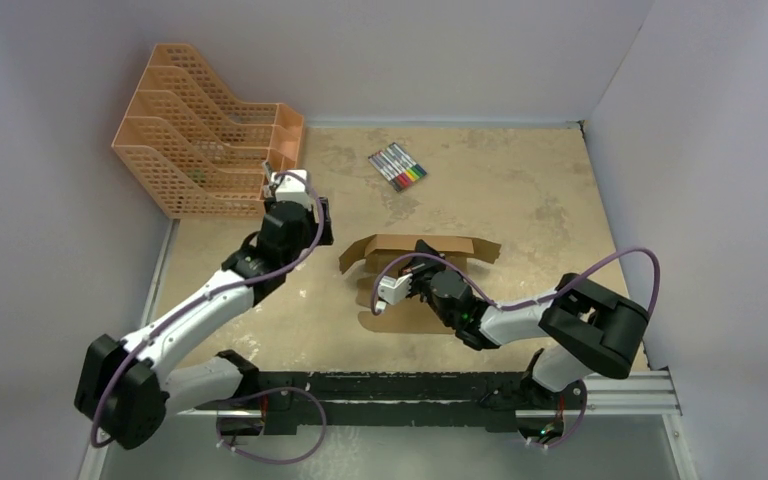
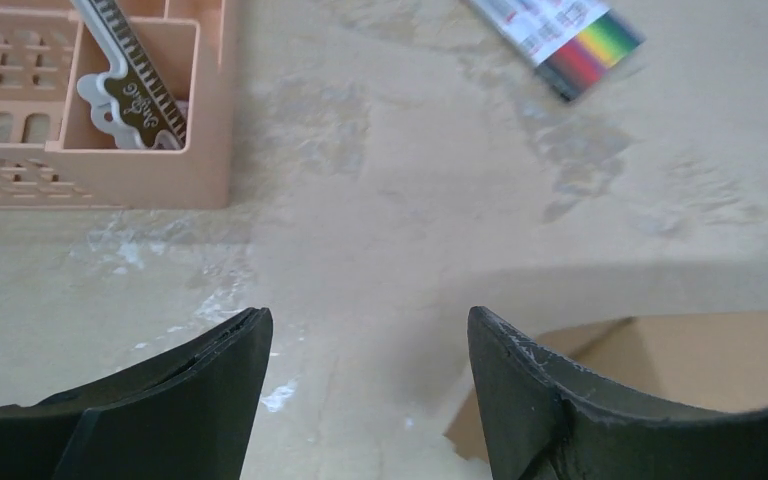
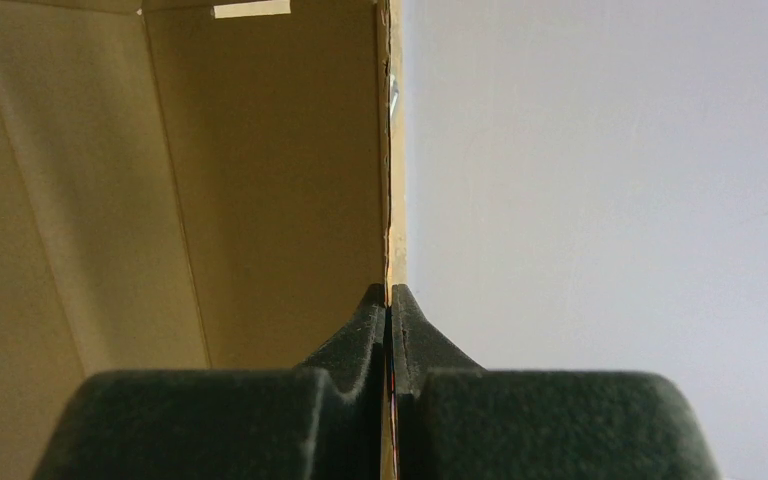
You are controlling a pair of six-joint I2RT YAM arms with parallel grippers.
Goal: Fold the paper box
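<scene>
Right pincer (image 3: 390,297) pinches paper box (image 3: 260,180) wall; ruler (image 2: 136,88) stands in rack (image 2: 110,176).

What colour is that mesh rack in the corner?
The rack is pale orange, clearest from the top camera.

From here the right hand (image 3: 389,300) has its two dark fingers (image 3: 355,335) pressed together on the thin edge of a brown cardboard panel, which runs straight up the middle of the view. That panel belongs to the paper box (image 3: 210,180), whose inner faces fill the left side, marked by a few slanting crease lines (image 3: 175,190). A small pale slot (image 3: 251,9) shows at the top. To the right is a plain pale wall (image 3: 610,200).
</scene>
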